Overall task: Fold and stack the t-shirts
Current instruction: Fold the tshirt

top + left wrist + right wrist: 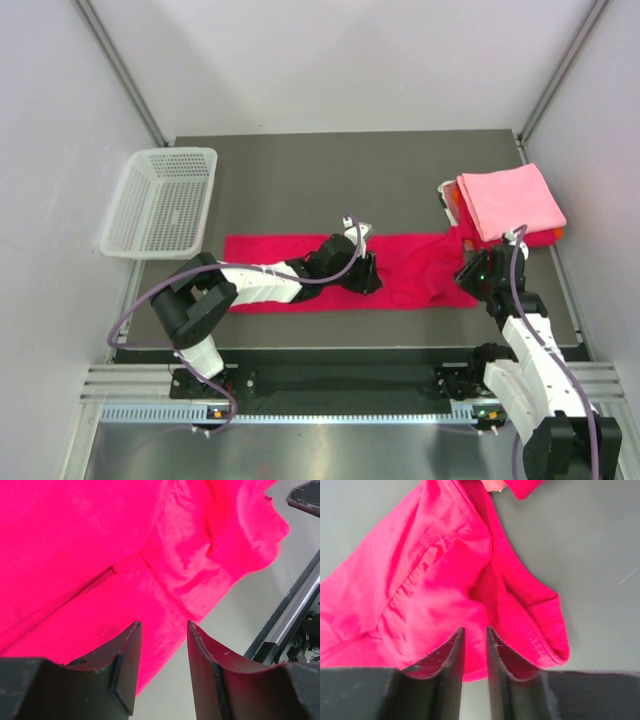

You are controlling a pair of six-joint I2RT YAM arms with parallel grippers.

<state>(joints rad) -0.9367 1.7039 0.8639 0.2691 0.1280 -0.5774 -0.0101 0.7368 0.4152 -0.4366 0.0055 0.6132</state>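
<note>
A crimson-magenta t-shirt point(290, 262) lies folded into a long strip across the middle of the table. My left gripper point(368, 274) sits low over the strip's middle; in the left wrist view it point(164, 630) stands open above the shirt's point(100, 555) near edge, nothing between its fingers. My right gripper point(468, 272) hovers at the strip's bunched right end. Its jaws point(475, 632) stand a narrow gap apart over the hemmed sleeve point(547, 630), with no cloth between them. At the back right lies a stack of folded t-shirts, light pink point(510, 200) on top, red point(545, 238) and orange point(452, 205) edges showing below.
A white perforated basket point(160, 200) stands at the back left corner. The table's front rail point(295, 610) runs close to the shirt's near edge. Bare grey tabletop point(330, 180) stretches behind the strip. Walls close in on both sides.
</note>
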